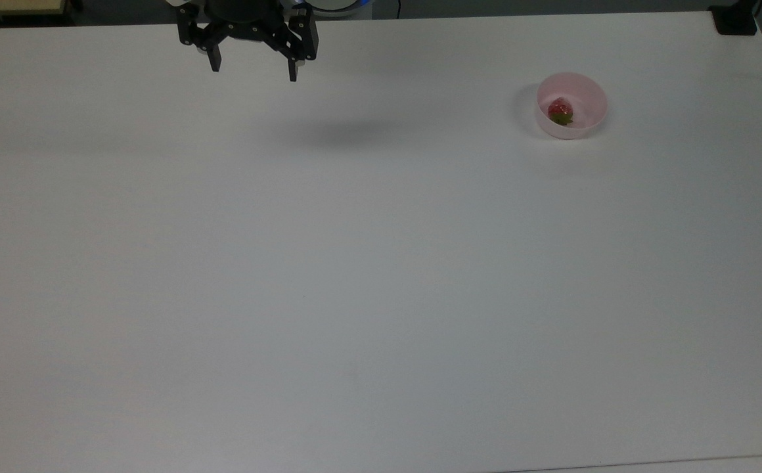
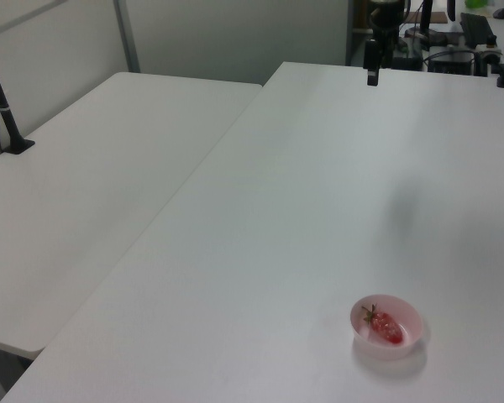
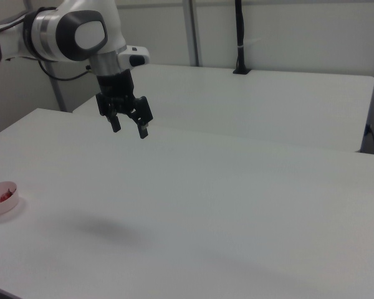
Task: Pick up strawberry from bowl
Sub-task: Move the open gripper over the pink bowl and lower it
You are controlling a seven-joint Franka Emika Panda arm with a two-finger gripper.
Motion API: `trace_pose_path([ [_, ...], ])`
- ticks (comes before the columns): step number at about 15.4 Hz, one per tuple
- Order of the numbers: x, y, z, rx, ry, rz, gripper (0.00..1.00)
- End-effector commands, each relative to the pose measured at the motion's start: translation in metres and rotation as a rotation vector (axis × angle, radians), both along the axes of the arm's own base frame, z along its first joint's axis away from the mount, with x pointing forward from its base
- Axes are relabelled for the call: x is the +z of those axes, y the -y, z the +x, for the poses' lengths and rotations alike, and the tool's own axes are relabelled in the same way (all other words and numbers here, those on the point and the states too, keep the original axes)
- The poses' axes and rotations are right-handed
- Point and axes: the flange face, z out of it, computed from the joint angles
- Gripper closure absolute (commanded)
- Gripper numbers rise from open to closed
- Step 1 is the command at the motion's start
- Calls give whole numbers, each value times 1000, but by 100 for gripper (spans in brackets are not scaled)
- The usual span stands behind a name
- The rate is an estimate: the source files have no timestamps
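Plain white worktop (image 1: 355, 276), a second white table (image 2: 92, 168) alongside, grey partition walls behind. Gripper (image 1: 253, 69) hangs above the worktop at 11 o'clock in the top view, jaws apart, holding nothing. Strawberry (image 1: 560, 111) lies inside the pink bowl (image 1: 588, 98), toward 2 o'clock, well apart from the gripper; its green cap is probably tipped sideways. No legible writing.

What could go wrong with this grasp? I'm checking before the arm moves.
The strawberry is small and lies low inside the bowl, so the open gripper may strike the rim. The bowl looks light and could slide or tip on the smooth table. The gripper hangs far off, so aim may drift.
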Motion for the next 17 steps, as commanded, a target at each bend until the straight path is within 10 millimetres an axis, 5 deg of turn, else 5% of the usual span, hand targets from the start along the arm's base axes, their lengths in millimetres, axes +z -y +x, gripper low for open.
trace_pose_path([
  [1, 5, -3, -2, 38, -5, 5, 0],
  [6, 3, -32, -3, 85, -22, 6, 0],
  [8, 1, -60, -3, 134, -23, 7, 0],
  [13, -27, -210, -23, 370, -74, 14, 0],
  [17, -67, -317, -67, 532, -150, 27, 0],
])
